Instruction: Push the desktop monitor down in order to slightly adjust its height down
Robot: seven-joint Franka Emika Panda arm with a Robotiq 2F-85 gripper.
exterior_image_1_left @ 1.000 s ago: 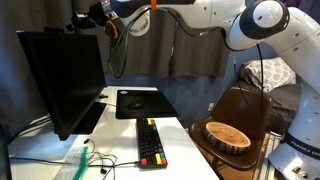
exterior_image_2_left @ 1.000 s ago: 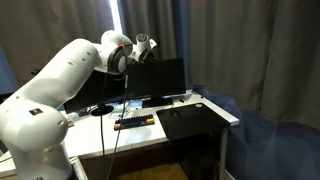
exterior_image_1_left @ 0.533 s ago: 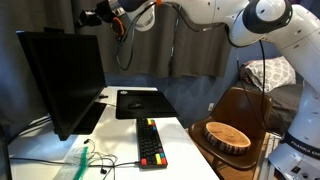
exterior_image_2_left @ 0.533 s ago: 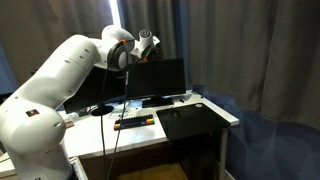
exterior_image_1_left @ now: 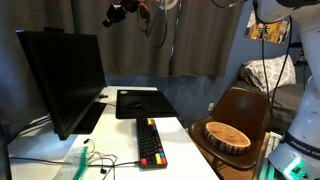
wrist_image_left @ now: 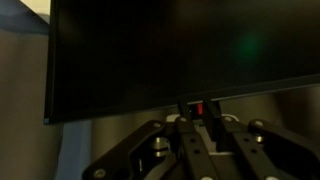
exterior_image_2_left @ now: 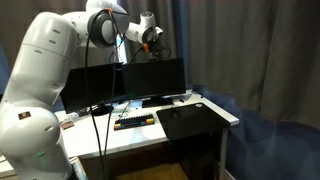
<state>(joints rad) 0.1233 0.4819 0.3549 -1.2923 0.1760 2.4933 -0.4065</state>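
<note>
- In an exterior view, your white surface carries a flat black mouse pad, a black keyboard with coloured keys, and loose cables at the near edge. Beside the surface stands a brown chair with a round slice of wood on it.
- The desktop monitor stands upright at the far left of the surface. It is seen from an angle, its screen black and unlit.
- Your claw sits at the very top of this view, above and to the side of the monitor's upper corner, with clear air between them. It is too small here to read its fingers.
- In an exterior view from the front, the white robot arm fills the left side and hides that end of the surface. A dark curtain hangs behind.
- The desktop monitor faces the camera, dark, on its black stand. The keyboard and mouse pad lie in front of it.
- The claw hangs above the monitor's top edge, not touching it.
- In the wrist view, the dark screen of the desktop monitor fills most of the picture, cut off at the top and right.
- The claw comes in from the bottom. Its fingers are slightly open with nothing between them, though the picture is dim.
</note>
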